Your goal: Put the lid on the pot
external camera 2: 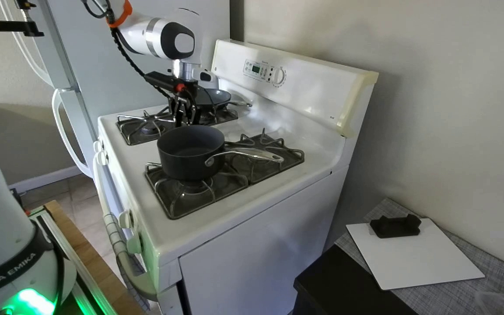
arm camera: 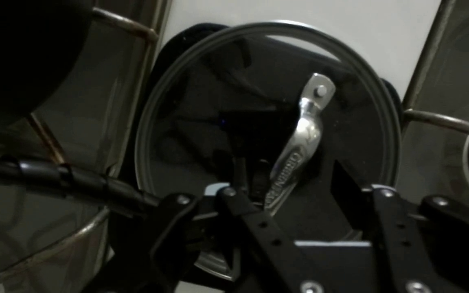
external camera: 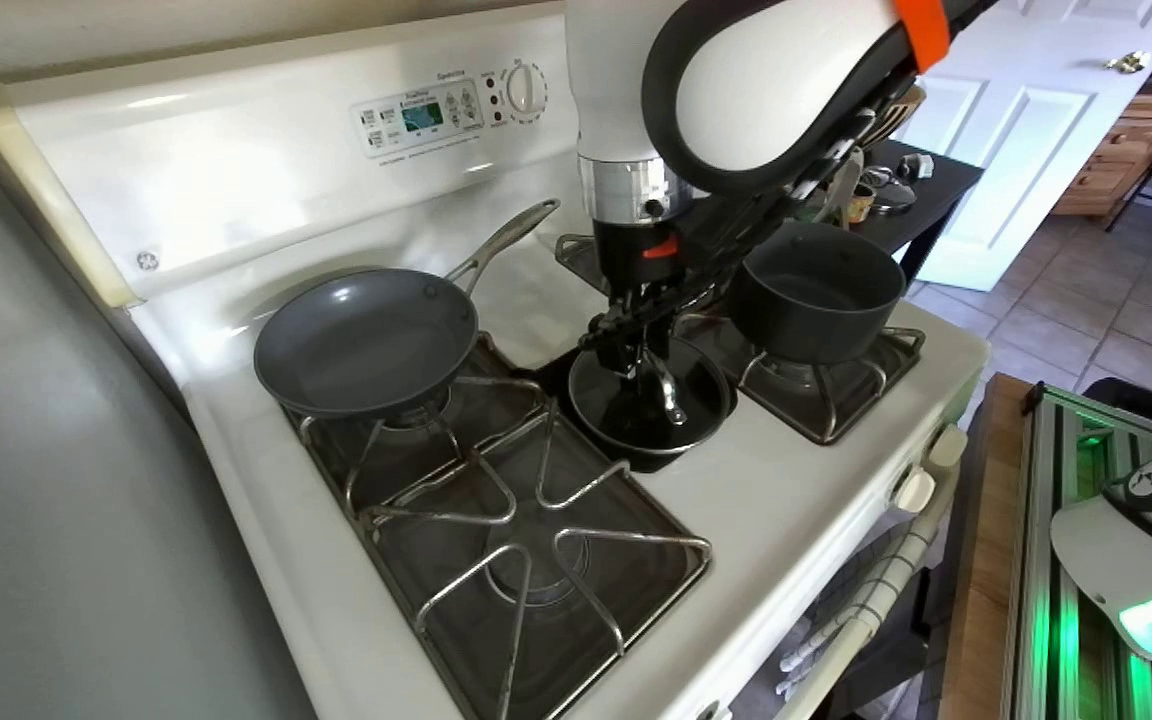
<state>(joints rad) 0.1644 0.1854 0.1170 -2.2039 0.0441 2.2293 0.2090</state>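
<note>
Round clear glass lid with metal rim and arched silver handle (arm camera: 255,122): lies at the middle of the white enamel stove (external camera: 776,450), over a black object (arm camera: 191,36) too dark to identify.
Dark grey, deep round pot (external camera: 816,300): stands upright and open-topped to the right of the lid, apart from it; in an exterior view its long metal handle (external camera 2: 256,153) shows, while the lid behind cannot be made out.
Black metal pincer (arm camera: 293,185): above the lid, its two fingers (arm camera: 350,203) spread wide on either side of the silver handle, holding nothing; whether a finger touches that handle cannot be told.
Dark round shape (arm camera: 23,53): cut off at the far left corner of the wrist view; identity uncertain.
White robot arm (external camera: 626,100): cut off at the top in both exterior views.
Shallow grey frying pan (external camera: 366,340): on the far left burner, well apart from the lid.
Black desk (external camera: 941,195): far right, beyond the pot, bearing small objects (external camera: 891,195) too crowded to count.
Checked cloth (external camera: 886,578): hangs at the stove's near right edge.
White flat board (external camera 2: 405,262): right, in an exterior view, under one black piece (external camera 2: 394,226).
Stove top: one lid, one pot, one frying pan, four burners.
</note>
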